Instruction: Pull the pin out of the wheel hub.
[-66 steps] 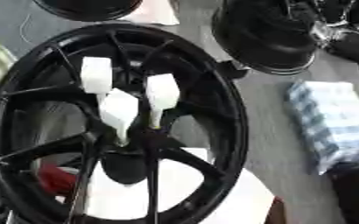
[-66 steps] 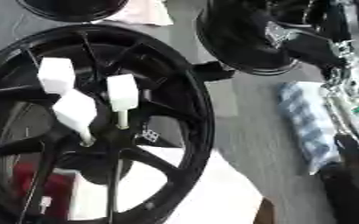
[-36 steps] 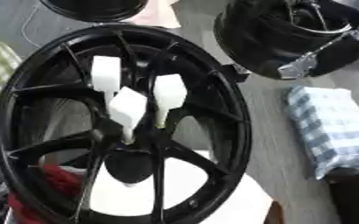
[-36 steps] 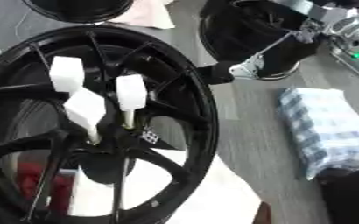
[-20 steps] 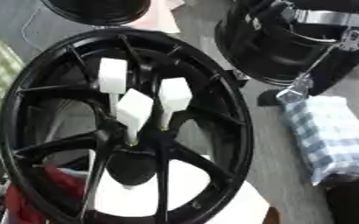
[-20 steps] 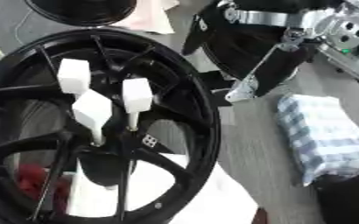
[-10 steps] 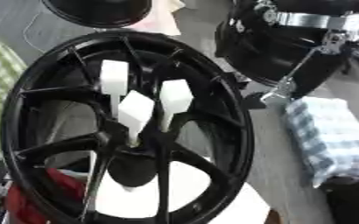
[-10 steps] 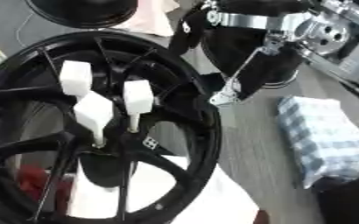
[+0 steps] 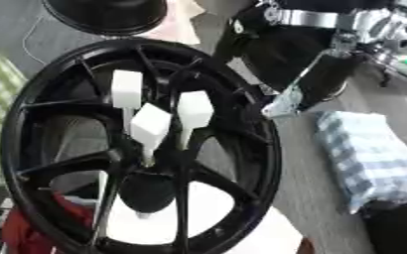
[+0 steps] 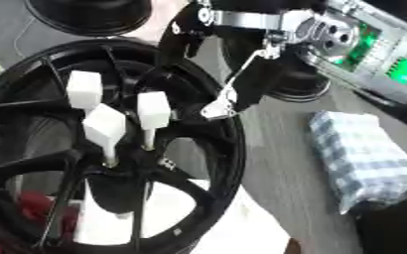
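Here a large glossy black spoked wheel hub (image 9: 146, 149) lay flat and filled the left and middle of both views, sitting on a grey table (image 10: 281, 163). Three white pins with blocky square heads (image 9: 151, 124) stood upright out of the hub's centre, close together: one at the back left, one lower in front of it, one to the right, each with a thin stem going down into the black middle of the hub. All three were seated in the hub; none was held.

The robot's right hand (image 10: 233, 94) came in from the upper right on a black and silver arm (image 10: 268, 22). A thin silver finger pointed down and left, its tip over the hub's right rim, just beside the right-hand pin but apart from it. Whether the fingers were spread or curled could not be told; the hand gripped nothing that showed. Part of the left hand showed at the lower left edge.

A folded blue-and-white checked cloth (image 9: 372, 158) lay on the table right of the hub, apart from it. A round black object (image 9: 107, 15) sat at the far edge. White sheet material (image 9: 198, 218) showed under the hub's near spokes, and something red (image 9: 25, 230) lay at lower left.
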Available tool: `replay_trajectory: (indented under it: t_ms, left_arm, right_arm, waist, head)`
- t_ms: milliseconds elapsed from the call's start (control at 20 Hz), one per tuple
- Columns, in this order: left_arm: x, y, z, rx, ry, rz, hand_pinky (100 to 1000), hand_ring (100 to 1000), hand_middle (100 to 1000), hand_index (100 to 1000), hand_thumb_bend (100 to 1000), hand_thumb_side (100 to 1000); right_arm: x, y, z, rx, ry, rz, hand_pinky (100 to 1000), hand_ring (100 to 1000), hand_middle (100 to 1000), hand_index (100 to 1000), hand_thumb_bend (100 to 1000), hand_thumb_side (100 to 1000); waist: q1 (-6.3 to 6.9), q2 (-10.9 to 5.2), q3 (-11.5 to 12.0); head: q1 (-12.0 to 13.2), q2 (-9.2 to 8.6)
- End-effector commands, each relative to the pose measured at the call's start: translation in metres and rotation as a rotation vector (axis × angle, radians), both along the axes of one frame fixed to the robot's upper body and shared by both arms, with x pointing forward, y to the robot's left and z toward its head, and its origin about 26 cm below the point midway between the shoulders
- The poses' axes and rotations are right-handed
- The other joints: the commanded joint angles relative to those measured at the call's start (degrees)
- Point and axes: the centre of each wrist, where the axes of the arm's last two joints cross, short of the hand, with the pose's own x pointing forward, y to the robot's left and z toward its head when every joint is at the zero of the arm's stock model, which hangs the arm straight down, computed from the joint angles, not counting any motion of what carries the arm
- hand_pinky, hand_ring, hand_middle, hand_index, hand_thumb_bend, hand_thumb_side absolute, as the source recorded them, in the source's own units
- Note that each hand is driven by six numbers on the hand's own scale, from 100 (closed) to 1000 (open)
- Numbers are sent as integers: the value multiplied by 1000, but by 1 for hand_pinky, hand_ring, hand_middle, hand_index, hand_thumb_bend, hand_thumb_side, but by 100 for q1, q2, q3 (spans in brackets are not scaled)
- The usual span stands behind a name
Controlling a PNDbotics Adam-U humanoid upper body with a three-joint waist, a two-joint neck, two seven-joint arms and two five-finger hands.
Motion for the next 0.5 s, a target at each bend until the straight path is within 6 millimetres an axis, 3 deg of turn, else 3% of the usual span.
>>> replay_trajectory:
  t_ms: [50, 500]
  left_arm:
    - [-2, 1, 8, 31, -20, 0, 887, 585, 513, 720, 100, 763]
    - [-3, 1, 7, 37, -17, 9, 889, 584, 512, 720, 100, 767]
  right_arm:
    - [-3, 5, 7, 2, 27, -13, 733, 743, 651, 746, 472, 138]
    - [-5, 27, 19, 16, 66, -52, 741, 773, 697, 757, 468, 128]
  waist:
    - [51, -87, -22]
    - [13, 16, -30]
  head:
    - [-50, 87]
    - [-134, 253]
